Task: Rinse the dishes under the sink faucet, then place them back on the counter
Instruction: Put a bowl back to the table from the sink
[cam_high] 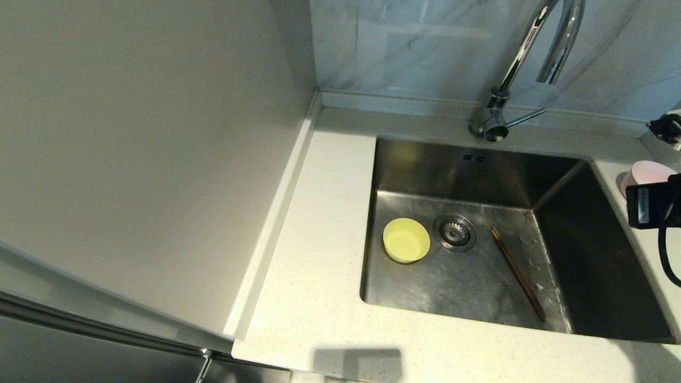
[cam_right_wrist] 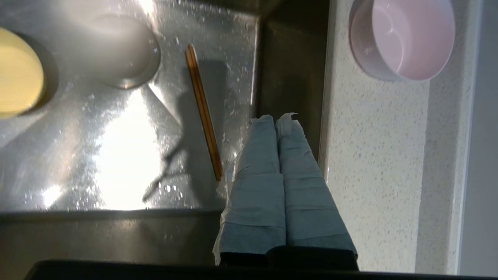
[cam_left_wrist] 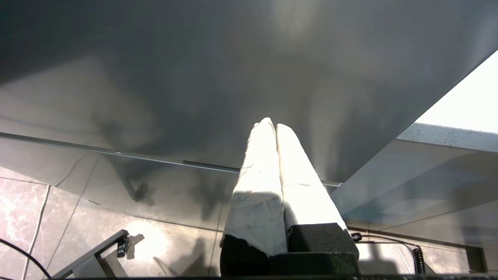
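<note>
Right pincer (cam_right_wrist: 277,120) pressed together, empty, over sink (cam_high: 601,276) right wall. Chopsticks (cam_right_wrist: 203,112) at its 9 o'clock on sink floor, yellow bowl (cam_high: 406,240) beyond; pink bowl (cam_right_wrist: 402,39) on table (cam_right_wrist: 373,163), 2 o'clock. Left pincer (cam_left_wrist: 271,125) closed, parked below table.

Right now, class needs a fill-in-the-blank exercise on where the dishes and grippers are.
1. The yellow-green bowl sits inside the ____.
2. The pink bowl rests on the ____.
3. The chopsticks lie on the sink floor, right of the ____.
4. The right gripper has its fingers ____.

Missing: sink; counter; drain; shut
</note>
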Controlling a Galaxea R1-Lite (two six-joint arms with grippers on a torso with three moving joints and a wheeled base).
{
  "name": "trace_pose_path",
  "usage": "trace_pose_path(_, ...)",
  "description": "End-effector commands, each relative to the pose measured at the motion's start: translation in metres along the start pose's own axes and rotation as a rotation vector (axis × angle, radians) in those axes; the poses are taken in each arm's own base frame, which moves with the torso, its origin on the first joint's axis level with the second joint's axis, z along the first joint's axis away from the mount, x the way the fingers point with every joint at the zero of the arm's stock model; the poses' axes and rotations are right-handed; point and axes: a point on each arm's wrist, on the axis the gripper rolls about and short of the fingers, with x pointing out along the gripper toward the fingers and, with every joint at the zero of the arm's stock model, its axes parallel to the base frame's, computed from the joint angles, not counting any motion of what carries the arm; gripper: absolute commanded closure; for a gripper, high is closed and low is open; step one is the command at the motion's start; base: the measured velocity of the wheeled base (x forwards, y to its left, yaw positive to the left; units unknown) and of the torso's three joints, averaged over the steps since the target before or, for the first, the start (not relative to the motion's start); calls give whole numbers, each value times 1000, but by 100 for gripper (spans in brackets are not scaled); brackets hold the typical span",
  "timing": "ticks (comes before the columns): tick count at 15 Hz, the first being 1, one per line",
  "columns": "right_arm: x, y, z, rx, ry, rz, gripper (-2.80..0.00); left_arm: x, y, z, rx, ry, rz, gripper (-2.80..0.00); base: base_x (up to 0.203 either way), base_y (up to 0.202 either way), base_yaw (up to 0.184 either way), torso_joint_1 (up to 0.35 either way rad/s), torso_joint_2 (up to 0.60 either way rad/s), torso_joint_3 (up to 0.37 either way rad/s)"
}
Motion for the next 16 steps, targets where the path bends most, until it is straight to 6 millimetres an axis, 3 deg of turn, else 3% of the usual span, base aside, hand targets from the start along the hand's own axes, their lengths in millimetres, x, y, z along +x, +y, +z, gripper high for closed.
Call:
trace_pose_path(1, 1, 1, -4, -6, 14, -1, 0, 0, 0, 0, -1, -3, 0, 0, 0, 0, 0, 0, 0, 0)
trace_pose_path(5, 1, 3, -26, -17, 75, 4, 0, 0, 0, 0, -1, -3, 0, 0, 0, 0, 0, 0, 0, 0)
trace_pose_path(10, -24, 3, -86, 2, 168, 36, 0, 0, 0, 0, -1, -3, 0, 0, 0, 0, 0, 0, 0, 0)
trace_pose_path(12, -30, 6, -102, 17, 189, 61, 0, 0, 0, 0, -1, -3, 0, 0, 0, 0, 0, 0, 0, 0)
trace_pose_path(16, -27, 12, -74, 34, 125, 86, 0, 0, 0, 0, -1, -3, 0, 0, 0, 0, 0, 0, 0, 0)
